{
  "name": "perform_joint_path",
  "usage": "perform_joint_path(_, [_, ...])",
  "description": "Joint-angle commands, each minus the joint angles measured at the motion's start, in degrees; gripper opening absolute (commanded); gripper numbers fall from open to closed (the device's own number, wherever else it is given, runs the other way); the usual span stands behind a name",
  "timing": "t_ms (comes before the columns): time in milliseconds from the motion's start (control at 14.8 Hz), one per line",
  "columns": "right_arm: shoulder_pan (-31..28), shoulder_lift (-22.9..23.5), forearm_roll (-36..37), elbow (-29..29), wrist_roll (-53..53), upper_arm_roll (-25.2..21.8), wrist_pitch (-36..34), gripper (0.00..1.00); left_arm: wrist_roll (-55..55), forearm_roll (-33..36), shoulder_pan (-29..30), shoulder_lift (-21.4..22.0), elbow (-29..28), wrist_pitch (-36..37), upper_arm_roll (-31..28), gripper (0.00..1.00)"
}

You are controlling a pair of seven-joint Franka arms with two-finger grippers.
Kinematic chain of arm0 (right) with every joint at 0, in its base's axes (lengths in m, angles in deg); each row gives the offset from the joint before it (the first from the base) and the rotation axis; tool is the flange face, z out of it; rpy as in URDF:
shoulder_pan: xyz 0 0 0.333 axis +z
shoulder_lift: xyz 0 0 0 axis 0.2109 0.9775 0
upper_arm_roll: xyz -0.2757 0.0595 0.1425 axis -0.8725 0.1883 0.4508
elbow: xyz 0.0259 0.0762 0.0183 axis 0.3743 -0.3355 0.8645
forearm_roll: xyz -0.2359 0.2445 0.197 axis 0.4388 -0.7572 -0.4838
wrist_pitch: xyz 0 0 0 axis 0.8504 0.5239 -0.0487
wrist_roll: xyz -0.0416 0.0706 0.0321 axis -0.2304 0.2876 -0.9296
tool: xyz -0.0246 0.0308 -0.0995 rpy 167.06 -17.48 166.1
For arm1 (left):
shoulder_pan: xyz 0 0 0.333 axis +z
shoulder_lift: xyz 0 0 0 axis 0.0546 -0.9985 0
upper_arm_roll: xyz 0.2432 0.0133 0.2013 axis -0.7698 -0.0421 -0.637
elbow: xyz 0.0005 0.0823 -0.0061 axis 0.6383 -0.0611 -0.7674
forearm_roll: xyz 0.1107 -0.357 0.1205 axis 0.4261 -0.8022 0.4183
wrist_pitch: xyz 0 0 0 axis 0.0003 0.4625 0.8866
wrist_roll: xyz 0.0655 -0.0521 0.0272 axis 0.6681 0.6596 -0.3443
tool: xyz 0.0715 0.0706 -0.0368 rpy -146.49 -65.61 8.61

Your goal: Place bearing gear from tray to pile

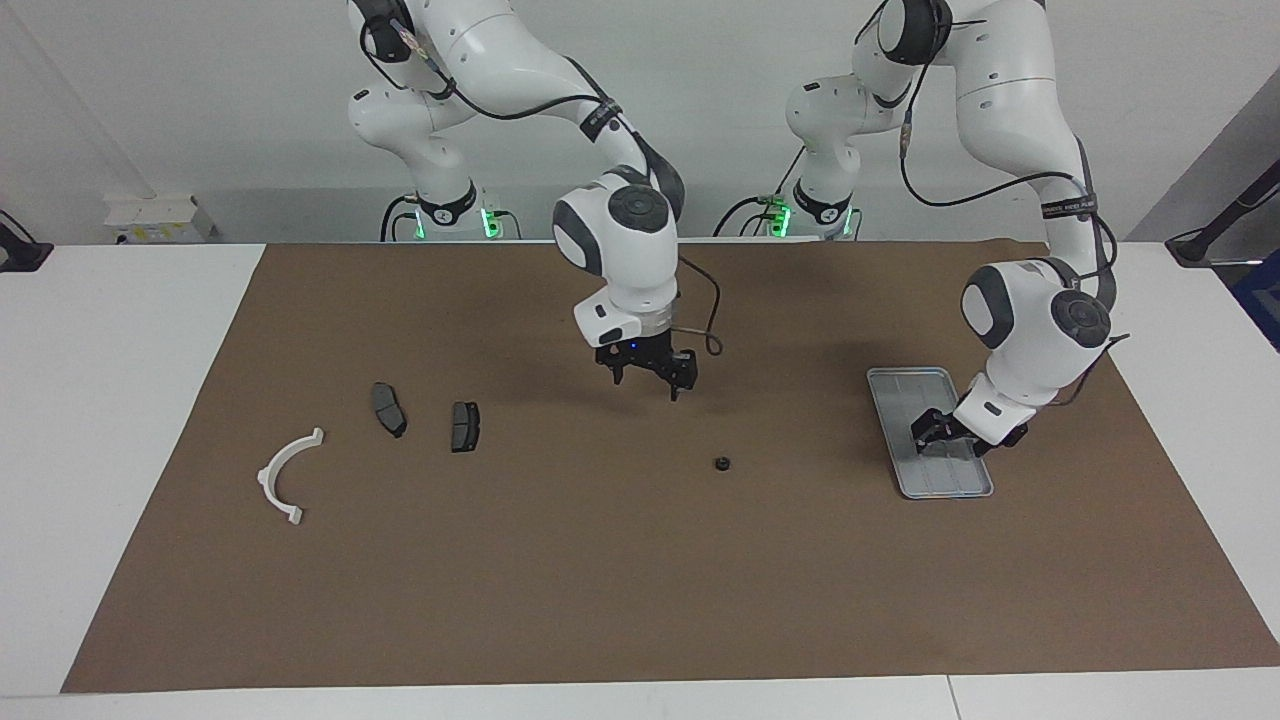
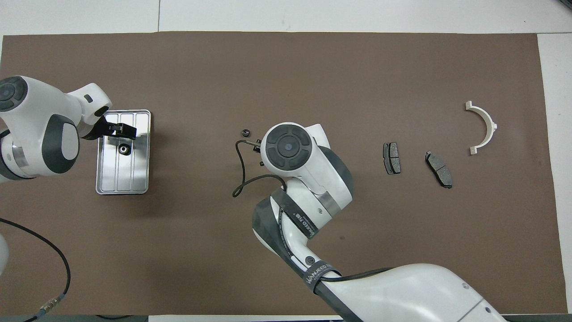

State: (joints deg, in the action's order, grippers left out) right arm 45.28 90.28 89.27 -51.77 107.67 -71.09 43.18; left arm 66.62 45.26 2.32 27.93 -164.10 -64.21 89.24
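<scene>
left gripper low over tray, fingers apart, empty | right gripper raised over mat, open, empty | gear in tray | second gear on mat mid-table | pile at right arm's end

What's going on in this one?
The left gripper is over the tray, just short of the small bearing gear lying in it, not yet holding it. The right gripper hangs open above the mat near a second small gear. The brake pads and white half-ring lie untouched.
</scene>
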Motion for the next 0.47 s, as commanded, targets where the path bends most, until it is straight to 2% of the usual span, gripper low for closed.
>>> perform_joint_path(0, [1.4,7.0,2.2,9.3,2.6,-0.3,-3.7,1.00,0.5,-1.1,-0.5,3.4,-6.4,-4.9,-0.5,1.00])
perform_joint_path(135, [1.9,9.4,2.2,12.4,2.7,-0.4,-4.6,1.00,0.6,-1.1,-0.5,4.0,-8.1,-5.9,-0.5,1.00])
perform_joint_path(406, [2.4,13.4,2.2,19.0,3.1,-0.4,-6.5,1.00,0.6,-1.1,-0.5,5.4,-8.4,-2.9,-0.5,1.00])
